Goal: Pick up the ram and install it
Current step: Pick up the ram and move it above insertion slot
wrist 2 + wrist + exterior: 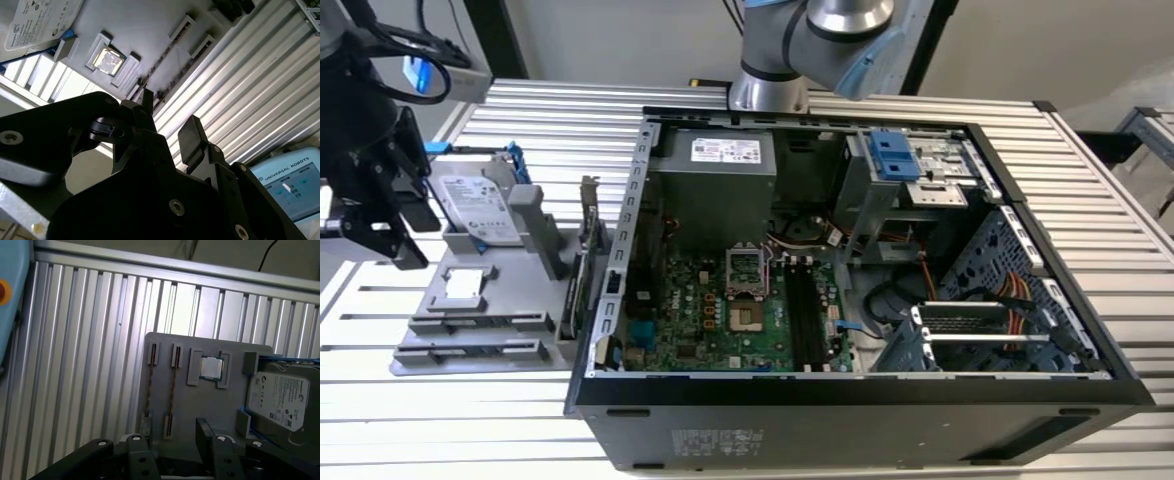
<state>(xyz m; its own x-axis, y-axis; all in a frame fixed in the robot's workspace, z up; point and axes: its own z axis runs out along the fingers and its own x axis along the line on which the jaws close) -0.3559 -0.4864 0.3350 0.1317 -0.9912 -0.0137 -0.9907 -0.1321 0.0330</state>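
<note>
Spotting the ram, two sticks standing on edge in slots of the holder, right beside the CPU sitting in the holder's pocket. Hovering the gripper close over the holder, jaws spread apart, gripping nothing. Also seeing the drive resting at the holder's end and the case lying open just beside the holder.

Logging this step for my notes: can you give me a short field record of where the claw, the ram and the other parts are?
claw: open, empty, hovering over the gray tray
ram: two sticks on edge in tray slots, not gripped
tray also holds: processor chip, hard drive
computer case: open, on the slatted table beside the tray
</note>
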